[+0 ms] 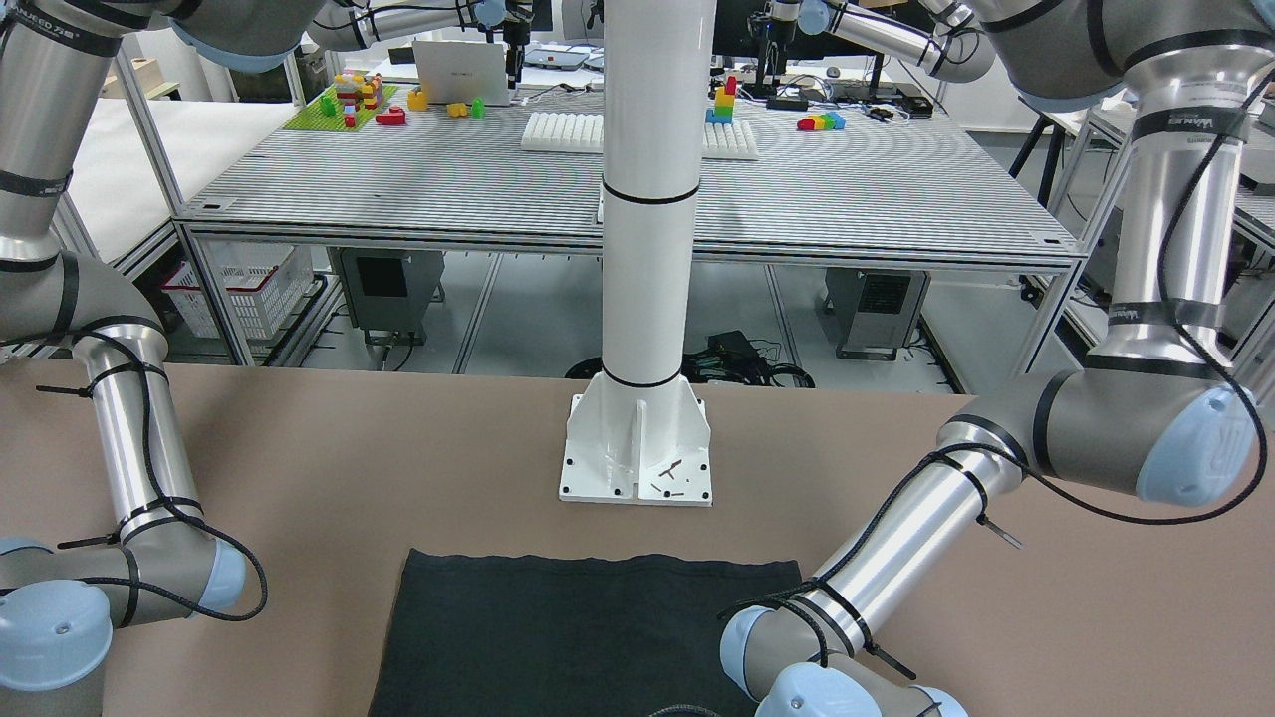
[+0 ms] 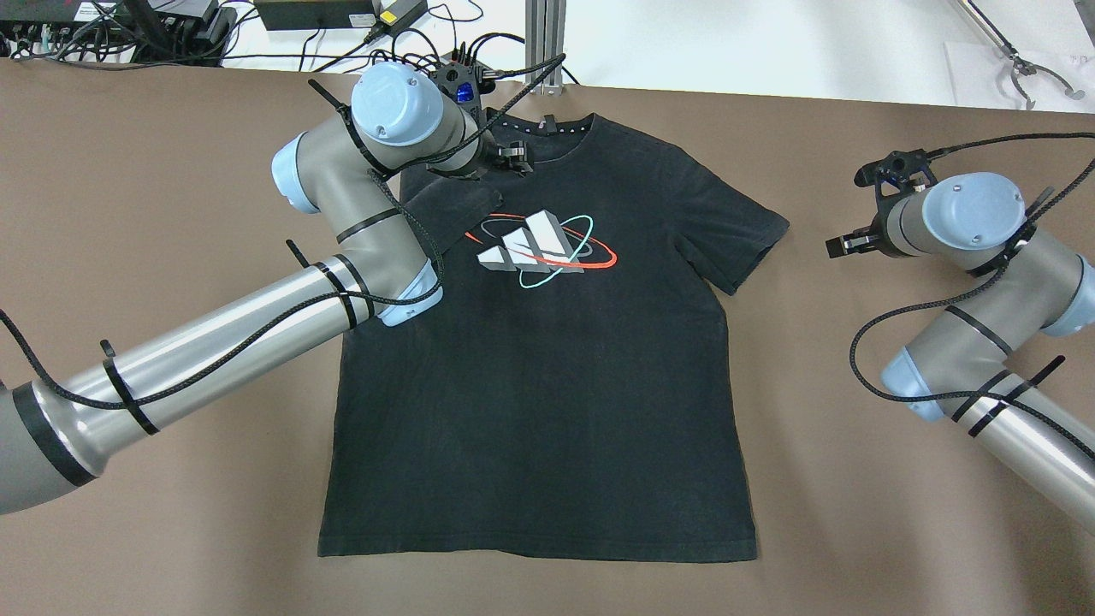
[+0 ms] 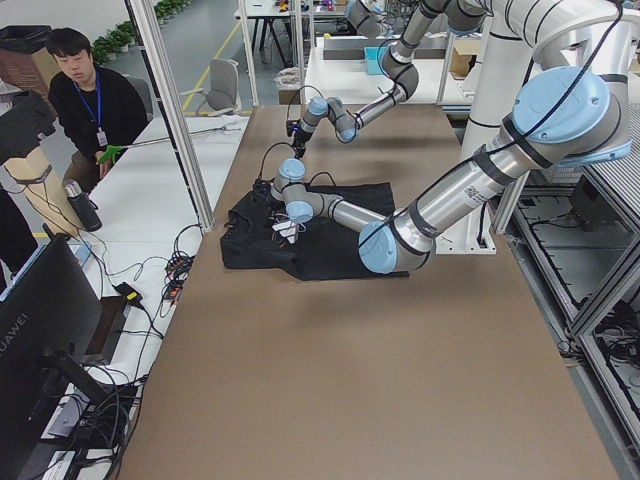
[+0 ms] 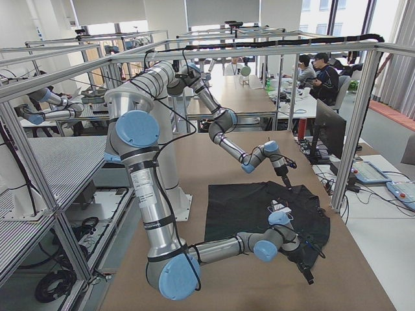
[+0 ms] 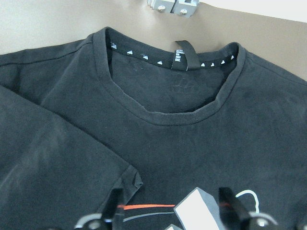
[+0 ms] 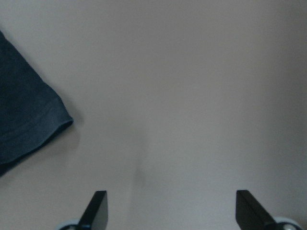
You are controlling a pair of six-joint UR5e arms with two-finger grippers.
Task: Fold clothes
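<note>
There is 1 garment here, a black T-shirt (image 2: pixel 547 385), lying face up and flat on the brown table (image 2: pixel 171 513) with its hem toward my base and its collar (image 5: pixel 172 115) at the far edge. I judge it is laid out this way so each side can be turned inward. Of its 2 sleeves, 1 is done: the left sleeve (image 2: pixel 453 210) lies folded over the chest, its cuff just beside the logo (image 2: pixel 535 244), which has 3 white bars and 3 rings. The right sleeve (image 2: pixel 744 235) is spread out on the table. My left gripper (image 5: pixel 171 195) hangs over the chest below the collar, jaws parted and holding nothing, which looks like a release after laying that sleeve down. My right gripper (image 6: pixel 171 201) waits over bare table just beside the spread sleeve, jaws also parted and empty, placed, I think, to take that cuff next. So 2 grippers, 0 grasps.
</note>
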